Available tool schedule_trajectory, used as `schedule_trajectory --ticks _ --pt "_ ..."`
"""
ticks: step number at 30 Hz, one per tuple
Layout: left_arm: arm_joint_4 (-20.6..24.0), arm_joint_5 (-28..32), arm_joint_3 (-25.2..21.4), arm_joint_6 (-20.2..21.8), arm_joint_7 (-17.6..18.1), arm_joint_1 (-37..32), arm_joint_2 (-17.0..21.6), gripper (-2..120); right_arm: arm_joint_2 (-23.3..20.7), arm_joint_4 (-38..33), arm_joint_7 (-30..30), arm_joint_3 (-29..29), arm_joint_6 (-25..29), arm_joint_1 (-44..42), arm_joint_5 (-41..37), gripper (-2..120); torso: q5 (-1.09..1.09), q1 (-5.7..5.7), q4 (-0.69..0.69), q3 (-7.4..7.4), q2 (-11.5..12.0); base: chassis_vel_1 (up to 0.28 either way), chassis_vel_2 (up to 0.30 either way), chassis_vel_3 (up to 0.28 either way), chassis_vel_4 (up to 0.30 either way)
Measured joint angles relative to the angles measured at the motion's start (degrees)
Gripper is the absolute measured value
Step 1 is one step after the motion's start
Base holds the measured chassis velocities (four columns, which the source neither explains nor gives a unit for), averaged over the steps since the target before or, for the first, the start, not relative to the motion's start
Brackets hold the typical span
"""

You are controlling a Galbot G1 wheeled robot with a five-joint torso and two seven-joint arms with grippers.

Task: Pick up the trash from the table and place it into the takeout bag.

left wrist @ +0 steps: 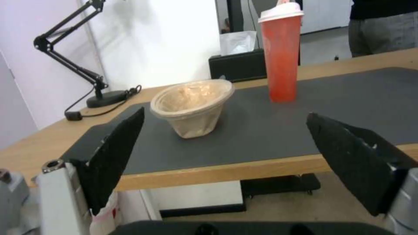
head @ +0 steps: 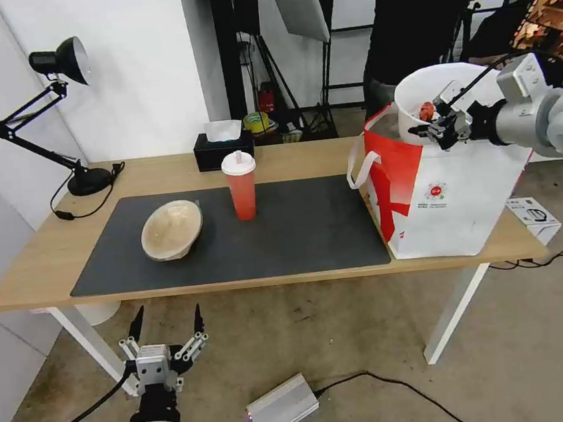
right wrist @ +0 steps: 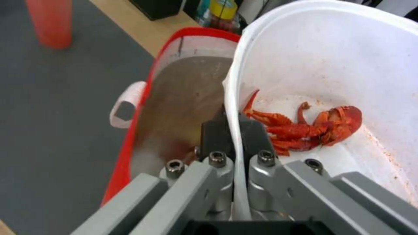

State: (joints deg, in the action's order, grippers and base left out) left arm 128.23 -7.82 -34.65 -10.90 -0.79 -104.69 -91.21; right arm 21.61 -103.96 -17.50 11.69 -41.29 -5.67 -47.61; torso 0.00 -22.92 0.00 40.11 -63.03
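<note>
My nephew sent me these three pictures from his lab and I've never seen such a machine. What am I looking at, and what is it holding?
It is a wheeled robot with two arms, each ending in a claw. The wide picture comes from a camera on its head, looking down at a table. The other two come from cameras on its wrists.

On the table's dark mat lie a tan bowl and a red cup standing upright. A red-and-white bag stands at the robot's right end.

The right claw pinches the rim of a white bowl with red shellfish scraps, holding it over the open bag. The left claw hangs open below the table's front edge, holding nothing.
</note>
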Motion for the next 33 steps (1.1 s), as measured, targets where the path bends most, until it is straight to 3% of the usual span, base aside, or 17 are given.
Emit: schedule_trajectory --ticks 3,6,9,10,17,20,24,33 --pt "-0.1 0.0 0.0 0.0 0.0 0.1 0.0 100 0.0 -0.2 0.2 0.0 0.0 0.1 -0.5 1 0.0 0.0 0.0 0.0 0.0 0.0 0.0 0.0 0.0" --pt "-0.4 0.0 0.1 0.0 0.0 0.3 0.0 100 0.0 -0.5 0.5 0.0 0.0 0.2 -0.9 17 0.0 0.0 0.0 0.0 0.0 0.0 0.0 0.0 0.0" --pt "-0.5 0.0 0.1 0.0 0.0 0.3 0.0 100 0.0 -0.5 0.5 0.0 0.0 0.3 -1.1 22 0.0 0.0 0.0 0.0 0.0 0.0 0.0 0.0 0.0" --pt "-0.6 0.0 0.1 0.0 0.0 0.4 0.0 100 0.1 -0.5 0.6 0.0 0.0 0.5 -1.2 31 0.0 0.0 0.0 0.0 0.0 0.0 0.0 0.0 0.0" --pt "-0.7 0.0 0.1 0.1 0.0 0.5 0.0 100 0.2 -0.5 0.7 0.1 0.0 1.0 -1.4 52 0.0 0.0 0.0 0.0 0.0 0.0 0.0 0.0 0.0" --pt "-0.7 0.0 0.2 0.1 0.0 0.5 0.0 100 0.2 -0.5 0.7 0.2 0.0 1.1 -1.4 51 0.0 0.0 0.0 0.0 0.0 0.0 0.0 0.0 0.0" --pt "-0.8 0.0 0.2 0.1 0.0 0.5 0.0 100 0.2 -0.5 0.7 0.2 0.0 1.2 -1.5 35 0.0 0.0 0.0 0.0 0.0 0.0 0.0 0.0 0.0" --pt "-0.8 0.0 0.2 0.2 0.0 0.5 0.0 100 0.5 -0.4 0.9 0.3 0.0 2.0 -1.9 25 0.0 0.0 0.0 0.0 0.0 0.0 0.0 0.0 0.0"
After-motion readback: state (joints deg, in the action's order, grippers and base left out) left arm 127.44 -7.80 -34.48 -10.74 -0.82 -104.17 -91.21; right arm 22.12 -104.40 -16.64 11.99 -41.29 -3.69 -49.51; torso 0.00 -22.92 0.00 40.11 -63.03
